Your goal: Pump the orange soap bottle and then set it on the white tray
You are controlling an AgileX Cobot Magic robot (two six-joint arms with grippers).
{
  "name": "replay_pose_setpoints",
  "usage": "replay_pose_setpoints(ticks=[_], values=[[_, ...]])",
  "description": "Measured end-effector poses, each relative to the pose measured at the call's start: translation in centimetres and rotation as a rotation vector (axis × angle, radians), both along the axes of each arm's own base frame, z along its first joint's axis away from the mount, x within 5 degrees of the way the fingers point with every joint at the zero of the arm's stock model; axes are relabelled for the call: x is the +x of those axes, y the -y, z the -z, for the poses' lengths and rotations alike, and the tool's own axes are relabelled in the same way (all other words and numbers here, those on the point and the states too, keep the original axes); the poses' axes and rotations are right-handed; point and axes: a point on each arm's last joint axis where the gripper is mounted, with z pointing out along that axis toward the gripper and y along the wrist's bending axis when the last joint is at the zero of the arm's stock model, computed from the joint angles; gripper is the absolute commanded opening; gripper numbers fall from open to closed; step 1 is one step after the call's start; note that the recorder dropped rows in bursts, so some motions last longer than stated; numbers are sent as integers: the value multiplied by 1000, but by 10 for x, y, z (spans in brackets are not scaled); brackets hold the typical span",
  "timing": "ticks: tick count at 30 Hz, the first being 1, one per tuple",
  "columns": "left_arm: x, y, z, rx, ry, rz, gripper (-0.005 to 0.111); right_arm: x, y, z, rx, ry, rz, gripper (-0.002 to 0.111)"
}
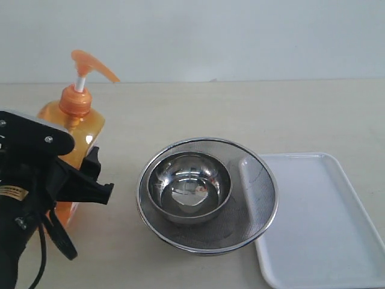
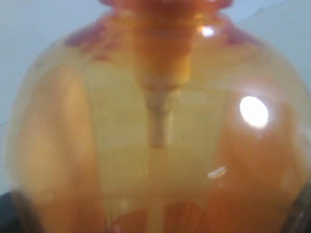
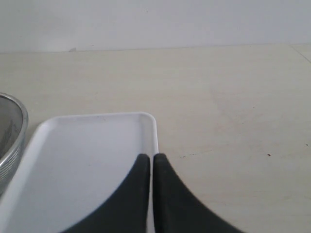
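Hazard: orange soap bottle (image 1: 78,129) toward bench's left edge, left end effector (image 1: 90,177) flanking it, clamping indeterminate; weak hold may topple it; right end effector (image 3: 151,158), pressed together, overhangs white tray (image 1: 319,211).

The black left arm (image 1: 24,192) came in low along the near left edge of the exterior view, its wrist about level. Its black left gripper (image 1: 84,174) clasped the tall translucent orange soap bottle (image 1: 72,129) low on the body. One dark finger lay at the bottle's right side and the other was at its left, hidden by the gripper. The black right gripper (image 3: 152,158) hung tilted downward, its two curved fingers (image 3: 170,199) pressed together along their inner edges.
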Motion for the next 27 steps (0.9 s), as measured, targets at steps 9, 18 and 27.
replay_pose_setpoints(ticks=[9,18,27], values=[[10,27,6,26,35,56,5,0,0,0,0,0,0,0],[11,26,9,31,21,24,5,0,0,0,0,0,0,0],[11,26,9,32,22,27,5,0,0,0,0,0,0,0]])
